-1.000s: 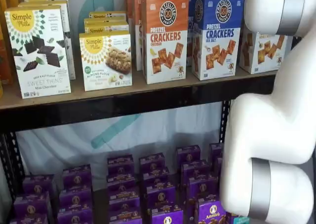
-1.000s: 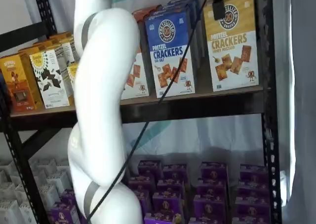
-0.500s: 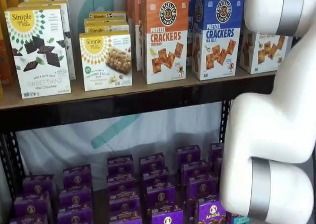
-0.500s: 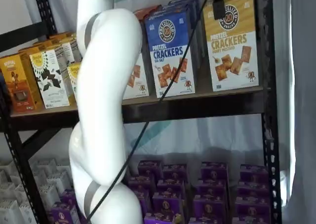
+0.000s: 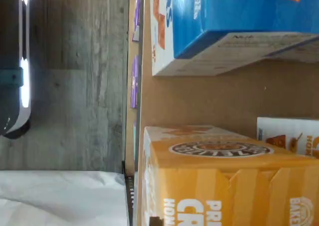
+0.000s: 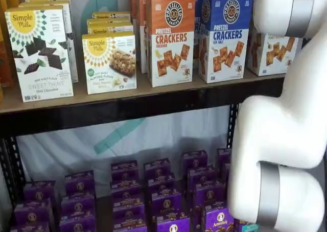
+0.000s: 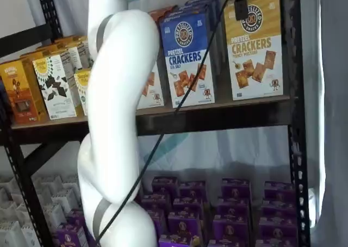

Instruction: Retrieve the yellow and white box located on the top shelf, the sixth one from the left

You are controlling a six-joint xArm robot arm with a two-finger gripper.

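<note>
The yellow and white box (image 7: 254, 51) stands upright at the right end of the top shelf (image 7: 217, 116), beside the black upright. In a shelf view the arm hides most of it (image 6: 271, 53). The wrist view shows its mustard-yellow top and round logo very close (image 5: 224, 186). Of my gripper (image 7: 241, 5) only a black finger shows, hanging from the view's top edge with a cable beside it, in front of the box's upper left part. No gap or grip can be made out.
A blue Pretzel Crackers carton (image 7: 187, 56) stands just left of the yellow box, and an orange one (image 6: 170, 38) stands further left. Simple Mills boxes (image 6: 40, 50) fill the left part. Purple boxes (image 6: 163, 196) fill the lower shelf. My white arm (image 6: 286, 140) blocks the right side.
My arm has shifted slightly toward the shelf's right end. The yellow and white box has barely moved, if at all. The other cartons have not moved.
</note>
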